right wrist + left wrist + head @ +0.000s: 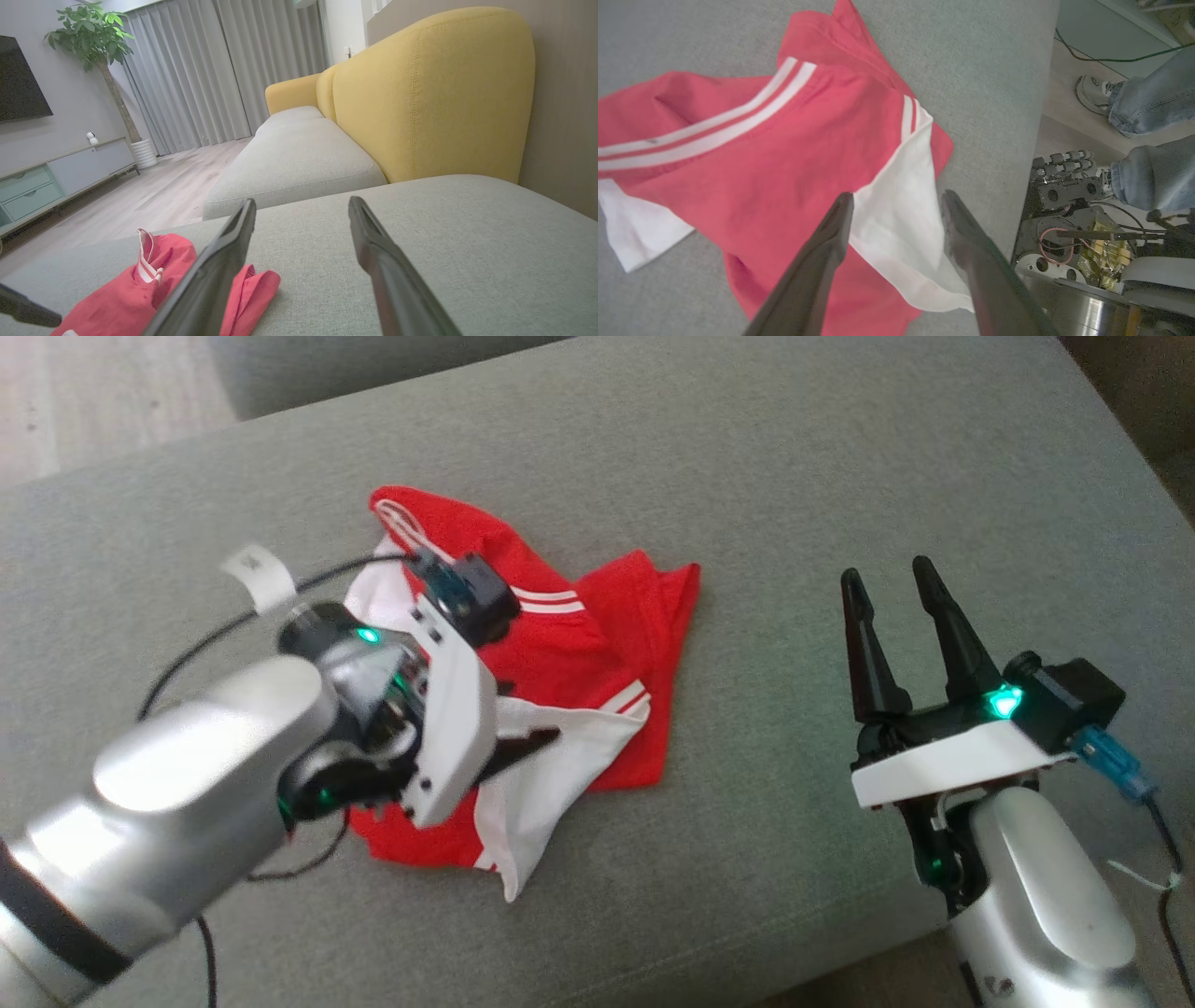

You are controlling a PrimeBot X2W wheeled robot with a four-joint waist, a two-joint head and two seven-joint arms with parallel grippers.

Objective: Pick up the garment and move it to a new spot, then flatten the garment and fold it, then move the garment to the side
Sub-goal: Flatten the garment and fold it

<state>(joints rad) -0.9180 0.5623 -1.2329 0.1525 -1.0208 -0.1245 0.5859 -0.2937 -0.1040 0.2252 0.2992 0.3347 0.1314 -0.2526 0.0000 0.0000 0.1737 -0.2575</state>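
garment [761, 163] lies beneath the spread left gripper [897, 198].

Right end effector [886, 569]: 2 black fingers [873, 653]

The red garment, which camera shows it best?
The left wrist view: the garment lies close, stripes and white panels sharp. In the head view the left arm covers part; the right wrist view catches a low red edge.
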